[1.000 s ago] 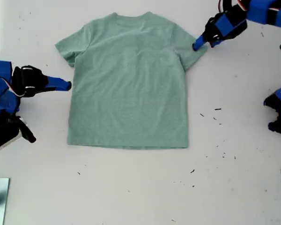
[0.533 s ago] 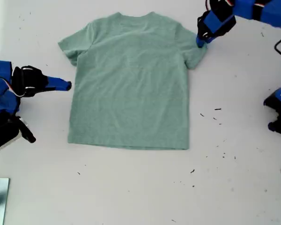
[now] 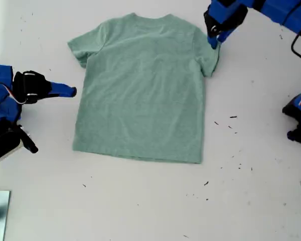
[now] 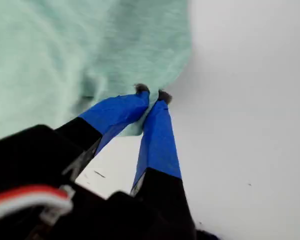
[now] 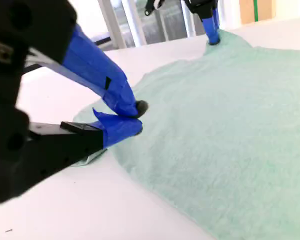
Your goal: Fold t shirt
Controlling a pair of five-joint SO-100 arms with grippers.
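now my first tool point(image 3: 214, 41), pinched on the t shirt point(image 3: 140, 85) sleeve, has dragged it inward, starting the fold; my second tool point(image 3: 70, 91) waits nearly closed, empty.

Both grippers point(image 4: 151, 95) point(image 5: 138, 116) closed.

Bare table point(image 3: 140, 206) below t shirt point(image 3: 140, 90) hem: free passage.
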